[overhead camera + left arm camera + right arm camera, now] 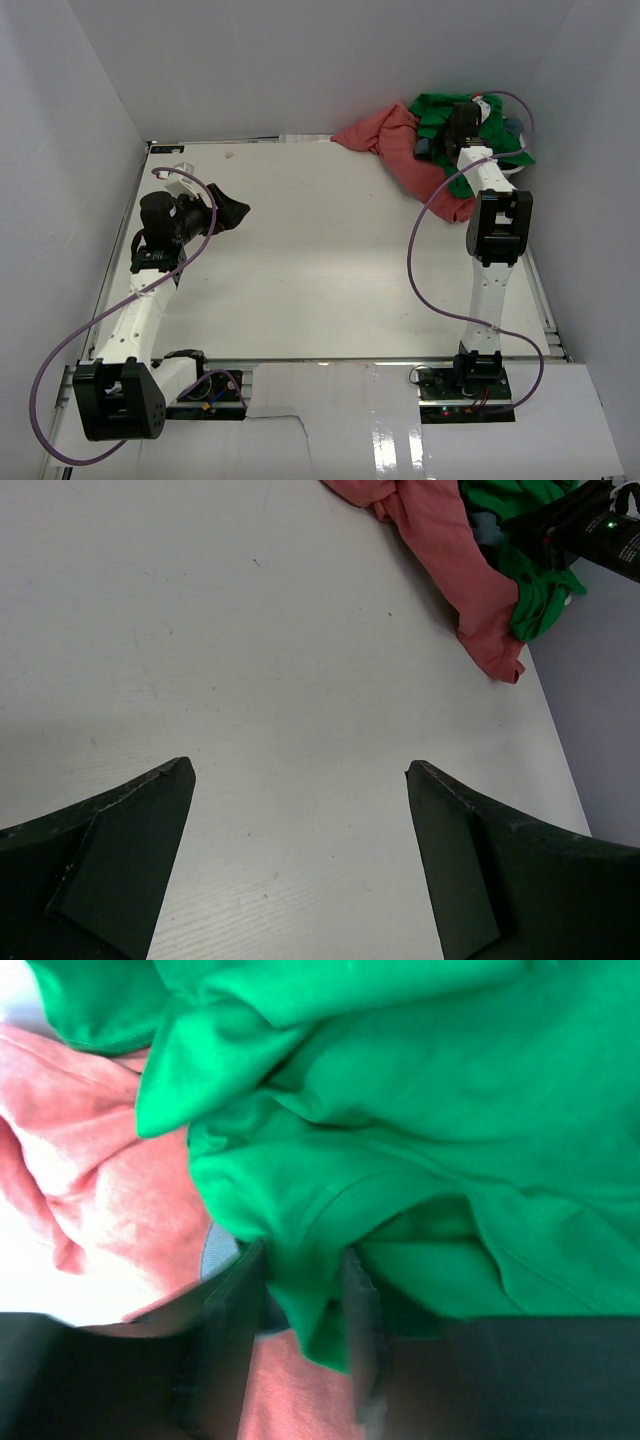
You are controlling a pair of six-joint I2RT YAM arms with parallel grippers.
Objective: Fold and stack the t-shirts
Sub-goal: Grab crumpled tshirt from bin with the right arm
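Three crumpled t-shirts lie heaped at the table's far right corner. The green t-shirt (pixel 440 108) is on top, the salmon-pink t-shirt (pixel 400 150) spreads out to the left and front, and a bit of the grey-blue t-shirt (pixel 515 127) peeks out on the right. My right gripper (pixel 462 125) is down in the pile. In the right wrist view its fingers (pixel 235 1330) pinch a hanging fold of the green t-shirt (pixel 420 1090), with the pink t-shirt (pixel 100 1190) and a grey-blue sliver (pixel 218 1250) beneath. My left gripper (pixel 300 780) hovers open over bare table at the left.
White walls enclose the table (pixel 320 260) on the left, back and right. The table's right edge (pixel 560 750) runs close past the shirt pile. Purple cables (pixel 420 240) loop from both arms.
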